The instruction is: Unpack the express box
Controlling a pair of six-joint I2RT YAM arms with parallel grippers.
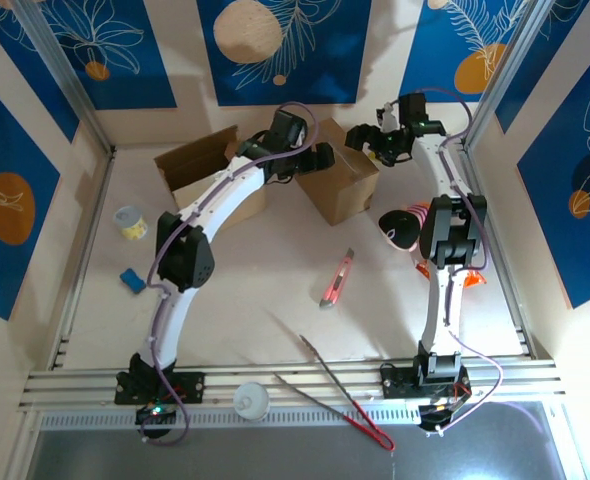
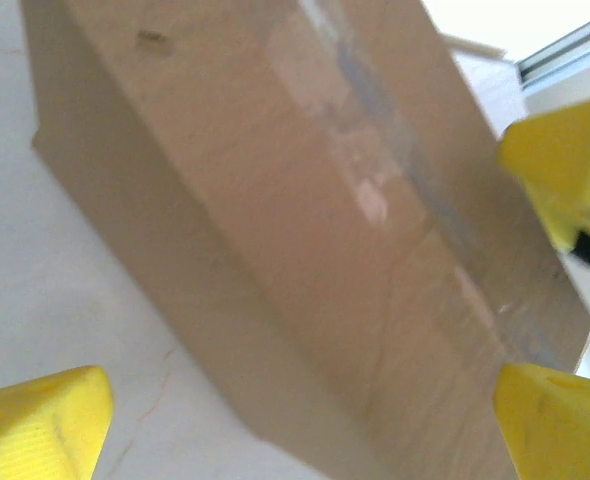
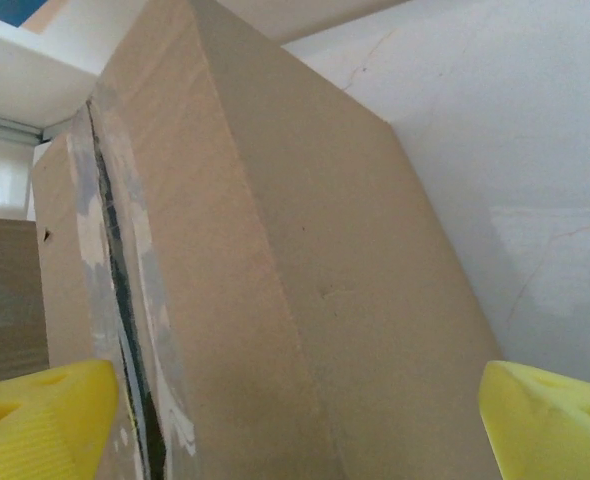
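Worktop (image 1: 255,270): cream surface carrying everything listed here.
Express box (image 1: 343,185): closed brown carton at the far centre of the worktop, between the two claws. The right wrist view (image 3: 275,250) shows a dark slit running along its taped seam; the left wrist view (image 2: 275,220) shows worn clear tape along one face.
Open carton (image 1: 190,165): a second cardboard box with its flaps up, just left of the express box, partly behind the left arm.
Left claw (image 1: 315,158): spread wide at the express box's left side, holding nothing; in its wrist view (image 2: 300,420) the box lies between the yellow fingertips (image 2: 45,420).
Right claw (image 1: 363,138): spread wide at the box's far right corner, holding nothing; its wrist view (image 3: 295,420) looks along the box.
Tongs (image 1: 340,388): long, red-tipped, near the front edge.
Black-and-red object (image 1: 400,228): beside the right arm.
Utility knife (image 1: 336,281): mid-worktop, apart from the box.
White cup (image 1: 252,400): on the front rail.
Tin (image 1: 130,222): at the left.
Blue block (image 1: 132,280): near the tin.
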